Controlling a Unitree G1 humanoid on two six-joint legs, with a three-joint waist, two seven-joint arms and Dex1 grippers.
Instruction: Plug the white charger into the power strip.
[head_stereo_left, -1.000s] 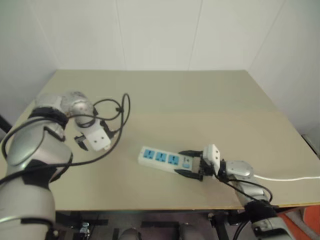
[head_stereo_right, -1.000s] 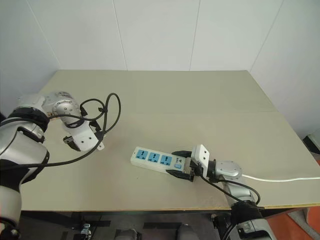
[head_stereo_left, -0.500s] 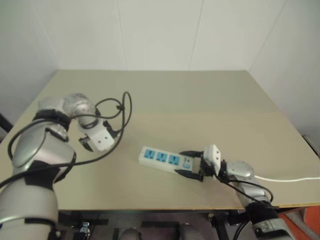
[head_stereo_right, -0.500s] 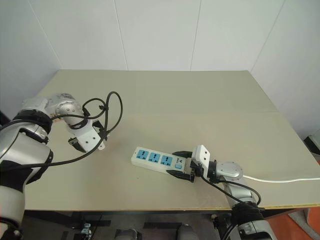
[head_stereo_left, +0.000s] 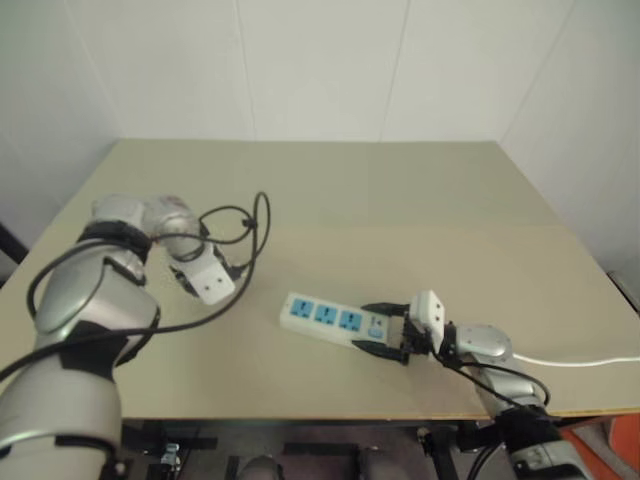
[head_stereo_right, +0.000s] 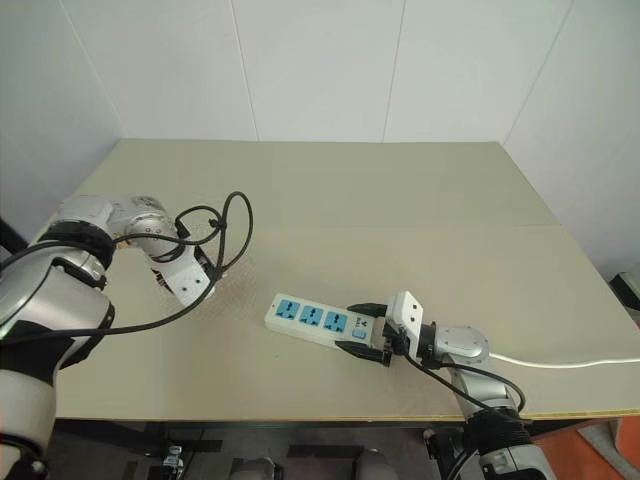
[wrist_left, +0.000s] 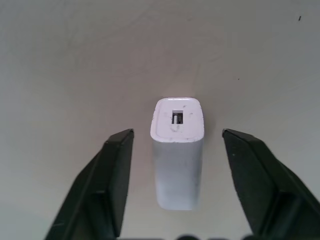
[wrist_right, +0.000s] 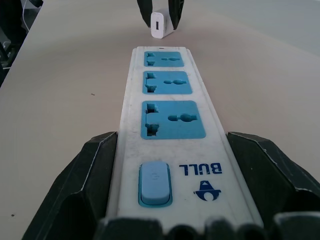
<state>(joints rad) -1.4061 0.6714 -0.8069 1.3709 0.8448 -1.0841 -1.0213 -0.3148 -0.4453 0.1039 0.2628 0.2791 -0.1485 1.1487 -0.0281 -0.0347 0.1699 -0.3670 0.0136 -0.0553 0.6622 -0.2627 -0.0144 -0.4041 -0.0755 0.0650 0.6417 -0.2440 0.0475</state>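
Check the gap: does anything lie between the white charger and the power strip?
No. In the right wrist view, bare tabletop separates the white charger from the power strip.

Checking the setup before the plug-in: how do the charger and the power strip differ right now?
The charger is a small plain white block; the power strip is a long flat bar with blue socket faces. The charger sits between the left gripper's fingers without touching them; the strip's switch end is clamped by the right gripper. Both are white and rest on the table.
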